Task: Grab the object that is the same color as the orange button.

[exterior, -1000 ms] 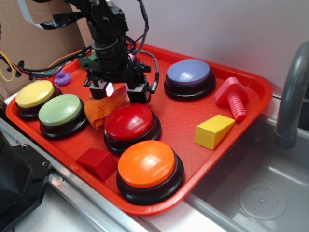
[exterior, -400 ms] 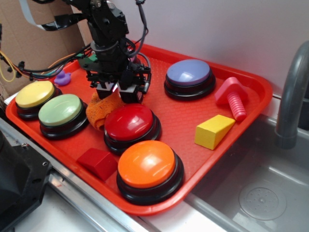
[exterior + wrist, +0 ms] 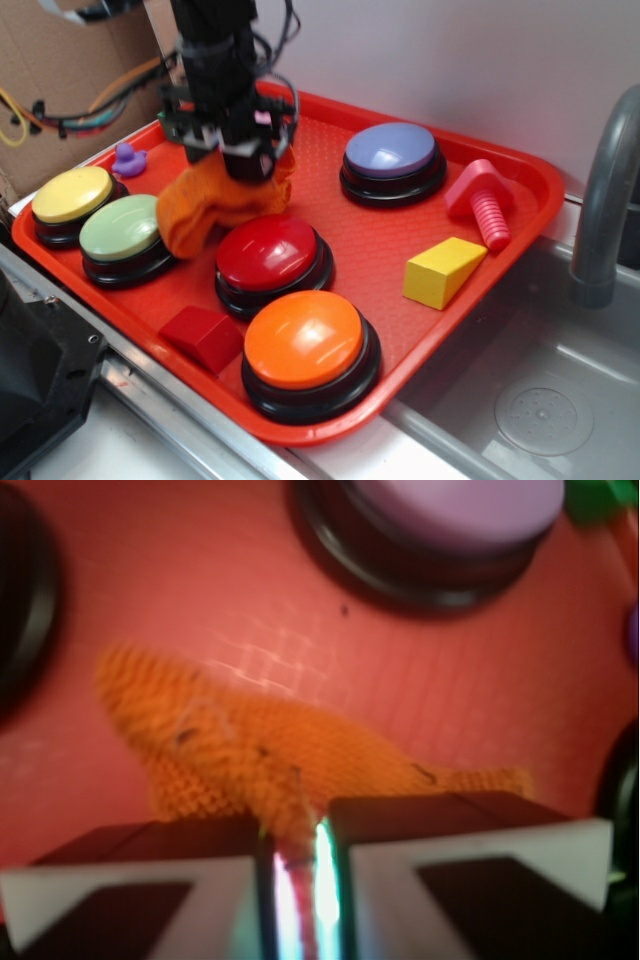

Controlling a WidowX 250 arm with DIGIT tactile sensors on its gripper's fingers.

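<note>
My gripper (image 3: pixel 240 165) is shut on the orange knitted cloth rag (image 3: pixel 205 207) and holds it lifted above the red tray (image 3: pixel 370 240), so that it hangs down between the green and red buttons. In the wrist view the gripper (image 3: pixel 298 840) pinches a fold of the rag (image 3: pixel 250 755), which spreads below the jaws over the tray floor (image 3: pixel 200 590). The orange button (image 3: pixel 304 342) sits on its black base at the tray's front edge, well clear of the gripper.
On the tray stand a red button (image 3: pixel 268 253), green button (image 3: pixel 125 230), yellow button (image 3: pixel 71 197), purple button (image 3: pixel 391 153), red block (image 3: pixel 203 335), yellow wedge (image 3: pixel 441 270), pink bolt (image 3: pixel 482 203) and small purple duck (image 3: pixel 128 159). A sink (image 3: pixel 540 400) and faucet (image 3: pixel 604 190) lie to the right.
The gripper closed on the rag and rose, moving slightly back and left. The rag left the tray floor and now hangs from the jaws.
</note>
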